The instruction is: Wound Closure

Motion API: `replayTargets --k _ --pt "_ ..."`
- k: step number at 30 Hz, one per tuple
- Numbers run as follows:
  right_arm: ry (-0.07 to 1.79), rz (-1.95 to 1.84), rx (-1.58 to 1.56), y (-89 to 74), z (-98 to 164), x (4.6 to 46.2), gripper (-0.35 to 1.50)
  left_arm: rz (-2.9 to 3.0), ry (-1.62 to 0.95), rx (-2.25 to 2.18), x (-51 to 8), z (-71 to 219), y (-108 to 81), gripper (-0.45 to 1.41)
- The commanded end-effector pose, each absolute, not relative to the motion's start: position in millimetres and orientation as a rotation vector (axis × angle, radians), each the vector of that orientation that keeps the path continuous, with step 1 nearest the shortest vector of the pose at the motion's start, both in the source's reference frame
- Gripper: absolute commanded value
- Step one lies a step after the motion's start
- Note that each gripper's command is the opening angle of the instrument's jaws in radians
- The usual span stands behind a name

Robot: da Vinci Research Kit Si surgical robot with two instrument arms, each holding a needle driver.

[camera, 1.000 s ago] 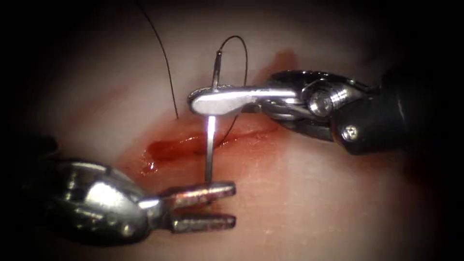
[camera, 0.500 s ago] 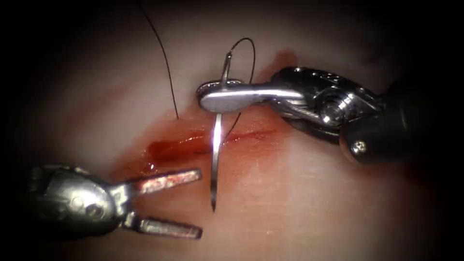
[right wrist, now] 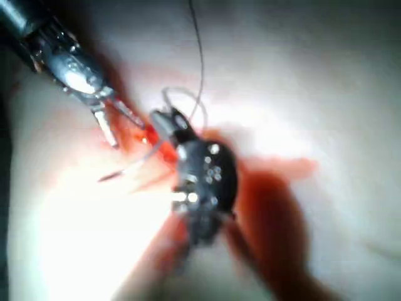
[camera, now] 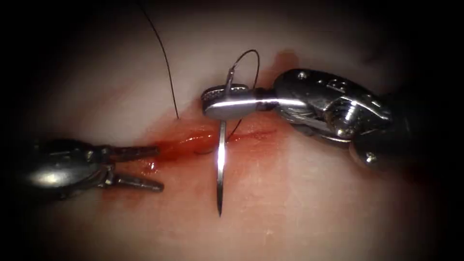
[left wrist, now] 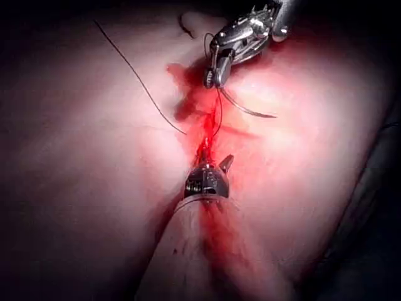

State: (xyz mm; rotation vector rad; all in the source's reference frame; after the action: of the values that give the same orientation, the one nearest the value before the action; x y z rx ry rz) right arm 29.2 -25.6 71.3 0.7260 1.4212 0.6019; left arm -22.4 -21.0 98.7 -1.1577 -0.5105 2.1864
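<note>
Endoscope view: the right end effector (camera: 227, 102) clamps the needle (camera: 221, 166) near its thread end — point free above the tissue (camera: 314, 203), near the cut (camera: 203, 142). The left end effector (camera: 142, 168) gapes, empty; a weak grip could let the needle swivel.

Needle (camera: 220, 169) free above tissue (camera: 309, 203)

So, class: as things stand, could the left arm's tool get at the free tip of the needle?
Probably yes. The left tool has open, empty jaws left of the needle, whose tip hangs free over bare tissue. The right tool grips it near the thread end, well clear of the tip.
</note>
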Motion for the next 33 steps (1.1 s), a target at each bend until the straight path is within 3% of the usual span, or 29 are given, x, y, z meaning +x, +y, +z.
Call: replayTargets --k 1,13,21,33 --pt "1.424 0.594 0.722 -26.0 71.8 29.9 -0.35 2.185 -0.513 -1.150 -22.9 99.9 -21.6 0.31" --pt "1.428 0.581 0.707 -25.9 72.0 30.5 -0.35 2.191 -0.495 -1.145 -23.9 101.4 -22.0 -0.15" --pt "1.429 0.576 0.701 -26.0 72.1 30.8 -0.35 2.190 -0.488 -1.142 -24.3 102.1 -21.0 -0.01" --pt "1.428 0.511 0.658 -26.2 72.5 31.2 -0.35 2.202 -0.478 -1.141 -24.5 104.4 -19.9 0.02"
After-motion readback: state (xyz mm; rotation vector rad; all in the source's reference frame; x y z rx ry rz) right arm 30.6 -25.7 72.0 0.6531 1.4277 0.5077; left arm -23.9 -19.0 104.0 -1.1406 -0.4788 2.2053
